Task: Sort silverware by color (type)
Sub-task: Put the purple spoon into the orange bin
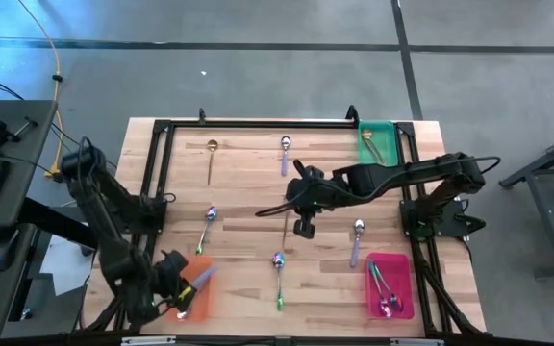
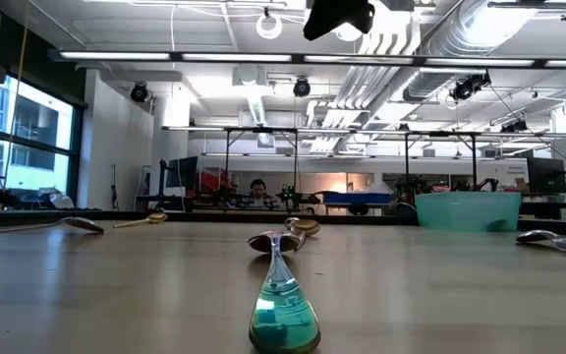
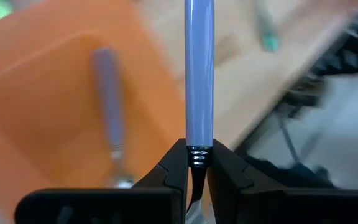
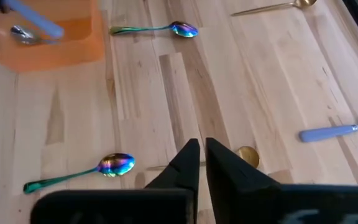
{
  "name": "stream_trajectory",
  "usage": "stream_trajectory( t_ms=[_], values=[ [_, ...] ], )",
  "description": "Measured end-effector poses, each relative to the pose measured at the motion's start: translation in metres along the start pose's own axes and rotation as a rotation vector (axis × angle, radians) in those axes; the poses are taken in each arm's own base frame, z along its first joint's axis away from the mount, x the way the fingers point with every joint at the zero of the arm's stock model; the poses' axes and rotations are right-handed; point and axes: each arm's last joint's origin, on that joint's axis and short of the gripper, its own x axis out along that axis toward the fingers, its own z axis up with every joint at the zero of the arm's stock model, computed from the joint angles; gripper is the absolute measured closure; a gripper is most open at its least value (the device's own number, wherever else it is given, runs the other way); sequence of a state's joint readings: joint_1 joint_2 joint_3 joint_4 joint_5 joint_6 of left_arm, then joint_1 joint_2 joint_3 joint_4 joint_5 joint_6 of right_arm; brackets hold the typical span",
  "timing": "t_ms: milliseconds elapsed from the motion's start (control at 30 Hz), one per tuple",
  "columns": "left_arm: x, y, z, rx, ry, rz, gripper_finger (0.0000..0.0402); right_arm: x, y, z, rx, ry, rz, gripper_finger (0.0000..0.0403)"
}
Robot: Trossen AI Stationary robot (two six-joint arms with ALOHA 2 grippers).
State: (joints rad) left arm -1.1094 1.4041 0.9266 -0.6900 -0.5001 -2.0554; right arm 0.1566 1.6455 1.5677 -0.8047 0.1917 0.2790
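My left gripper (image 1: 183,296) is over the orange tray (image 1: 198,306) at the table's near left, shut on a spoon with a lavender handle (image 3: 199,68). Another lavender-handled spoon (image 3: 109,112) lies in the tray. My right gripper (image 4: 199,155) hangs shut and empty above the table's middle, high over a gold spoon (image 4: 248,155) that lies flat. Rainbow spoons (image 1: 208,226) (image 1: 279,274), a gold spoon (image 1: 212,154) and lavender-handled spoons (image 1: 285,149) (image 1: 357,240) lie flat on the wood. My left gripper pinches the spoon between its two fingers at the ribbed metal collar (image 3: 197,155) where the lavender handle ends. The handle runs straight out past the fingertips, along the fingers. The bowl end is partly visible between the fingers. The spoon is lifted clear above the orange tray.
A green tray (image 1: 378,142) with a gold spoon stands at the far right. A pink tray (image 1: 390,284) with rainbow spoons stands at the near right. A black frame (image 1: 258,123) runs round the table. A rainbow spoon (image 2: 283,315) lies close to the low camera.
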Motion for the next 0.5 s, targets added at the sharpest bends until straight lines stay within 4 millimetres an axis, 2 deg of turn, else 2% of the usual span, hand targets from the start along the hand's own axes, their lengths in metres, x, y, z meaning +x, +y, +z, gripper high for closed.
stream_trajectory(
  t_ms=[200,400,500],
  values=[
    [0.019,0.008,-0.019,-0.06,0.042,0.089,0.0377,-0.001,0.0,0.0,0.038,-0.002,0.001,0.0401],
    [0.028,0.01,-0.024,-0.047,0.027,0.113,0.0378,-0.004,0.0,-0.002,0.101,0.005,-0.021,0.0402],
    [0.03,0.012,-0.024,-0.039,0.019,0.132,0.0357,-0.005,0.0,-0.003,0.154,0.011,-0.037,0.04]
  ],
)
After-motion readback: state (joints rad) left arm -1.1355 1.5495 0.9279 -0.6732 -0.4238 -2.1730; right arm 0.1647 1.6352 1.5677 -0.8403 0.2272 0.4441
